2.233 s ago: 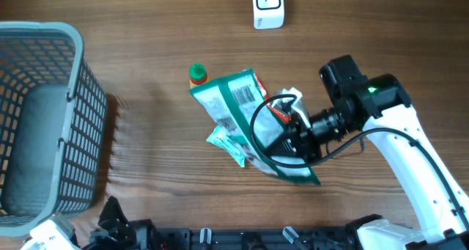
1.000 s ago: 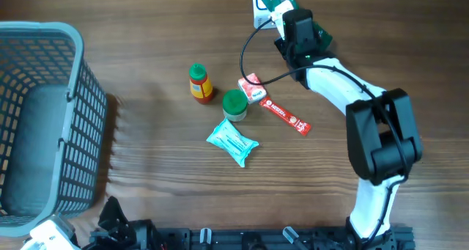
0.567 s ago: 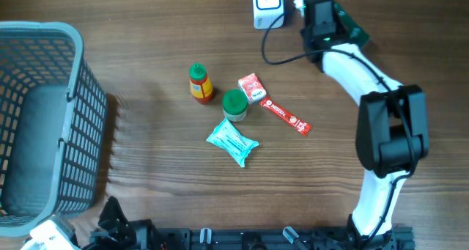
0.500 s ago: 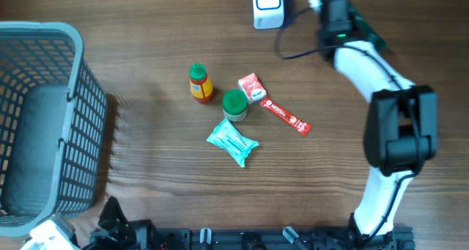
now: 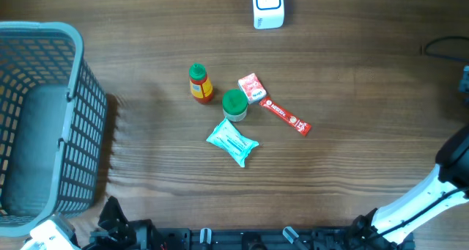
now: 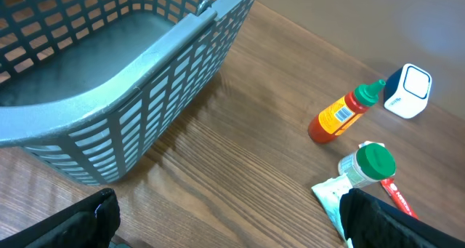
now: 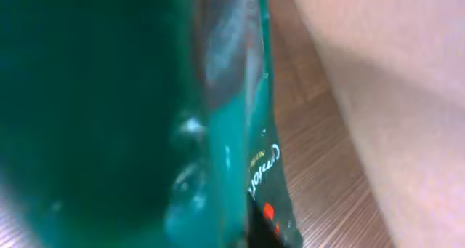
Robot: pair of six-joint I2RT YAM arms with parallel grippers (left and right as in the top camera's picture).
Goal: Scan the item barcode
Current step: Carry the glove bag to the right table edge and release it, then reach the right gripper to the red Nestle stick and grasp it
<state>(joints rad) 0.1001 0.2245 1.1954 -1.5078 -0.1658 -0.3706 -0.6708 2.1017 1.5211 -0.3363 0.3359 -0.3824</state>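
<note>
The left gripper (image 6: pixel 232 230) hangs with jaws wide and empty, the basket (image 6: pixel 123 73) wall at the upper left of its view. Bare table (image 5: pixel 366 155) lies open across the right half of the overhead frame. The green bag (image 7: pixel 145 117) fills the right wrist view and the right gripper's jaws are nearly shut on it, just starting to open. Half a second ago arm and bag were beside the scanner (image 5: pixel 267 4) at top centre. Now the bag is past the right edge, and only the right arm (image 5: pixel 432 199) shows at lower right.
</note>
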